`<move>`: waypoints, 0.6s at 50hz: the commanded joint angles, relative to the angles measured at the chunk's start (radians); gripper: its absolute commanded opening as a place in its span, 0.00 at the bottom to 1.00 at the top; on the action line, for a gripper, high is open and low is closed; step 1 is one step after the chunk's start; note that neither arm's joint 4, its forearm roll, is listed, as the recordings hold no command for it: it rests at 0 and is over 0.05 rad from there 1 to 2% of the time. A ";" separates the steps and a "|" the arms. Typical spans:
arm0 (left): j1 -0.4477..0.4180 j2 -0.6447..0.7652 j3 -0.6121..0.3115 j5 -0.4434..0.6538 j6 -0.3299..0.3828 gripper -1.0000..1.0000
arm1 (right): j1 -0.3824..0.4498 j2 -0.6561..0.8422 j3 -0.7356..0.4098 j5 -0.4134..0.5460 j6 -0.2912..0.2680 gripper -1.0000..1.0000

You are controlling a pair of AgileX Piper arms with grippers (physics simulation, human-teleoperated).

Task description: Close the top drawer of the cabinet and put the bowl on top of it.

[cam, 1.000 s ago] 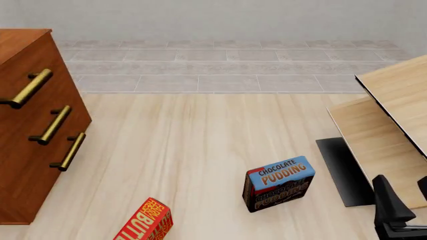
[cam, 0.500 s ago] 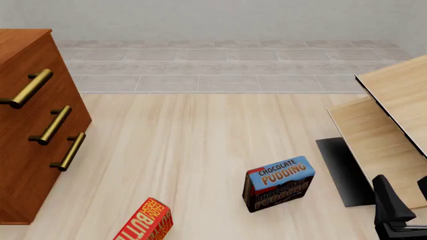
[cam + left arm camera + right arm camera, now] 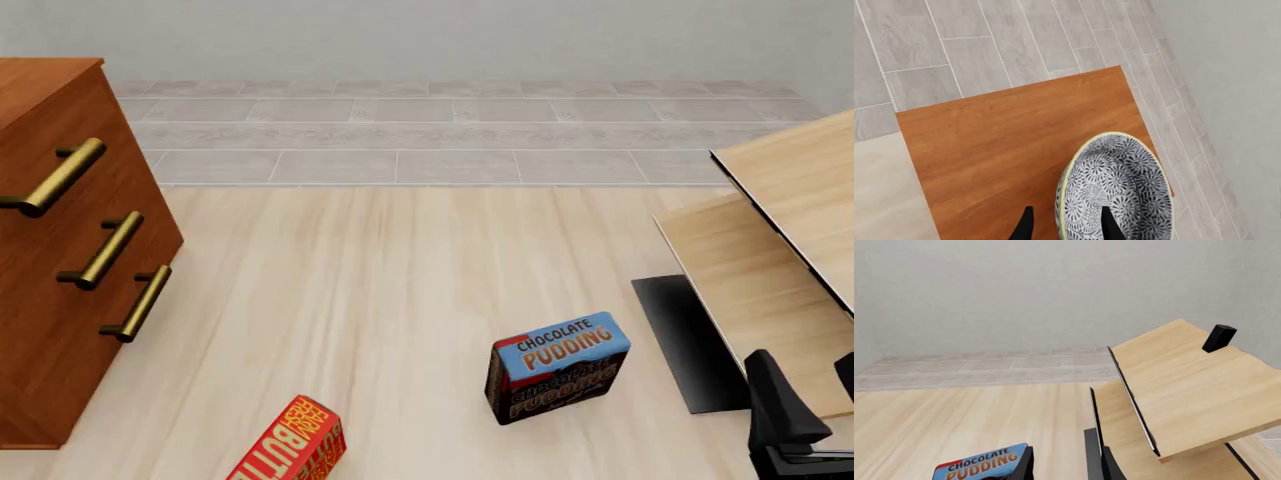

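the left gripper (image 3: pixel 1064 226) straddles the rim of the bowl (image 3: pixel 1117 187), one finger outside the wall and one inside, open around it. the bowl is over the flat top of the cabinet (image 3: pixel 1007 150), near one corner; whether it touches the wood cannot be told. in the front view the top drawer (image 3: pixel 60 175) sits flush with the two below. the right gripper (image 3: pixel 1064 467) shows only its fingertips, slightly parted with nothing between them, above the table (image 3: pixel 387 300) near the chocolate pudding box (image 3: pixel 558 366).

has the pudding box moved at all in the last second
No. In the front view the pudding box sits at the same spot beside the dark mat.
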 commanded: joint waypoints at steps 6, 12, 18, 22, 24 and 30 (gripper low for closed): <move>0.026 -0.007 -0.056 0.027 0.011 1.00 | 0.001 0.000 -0.001 -0.001 0.001 1.00; 0.016 -0.015 -0.075 0.035 0.006 1.00 | 0.000 0.000 -0.001 -0.002 0.001 1.00; 0.012 -0.020 -0.099 0.047 0.005 1.00 | 0.000 0.000 0.001 -0.004 0.002 1.00; 0.020 -0.020 -0.122 0.061 0.006 1.00 | 0.000 0.000 -0.001 -0.003 0.002 1.00; 0.011 -0.022 -0.124 0.063 0.002 1.00 | 0.000 0.000 0.000 -0.003 0.002 1.00; 0.015 -0.022 -0.162 0.084 0.007 1.00 | -0.001 0.000 -0.003 -0.001 0.002 1.00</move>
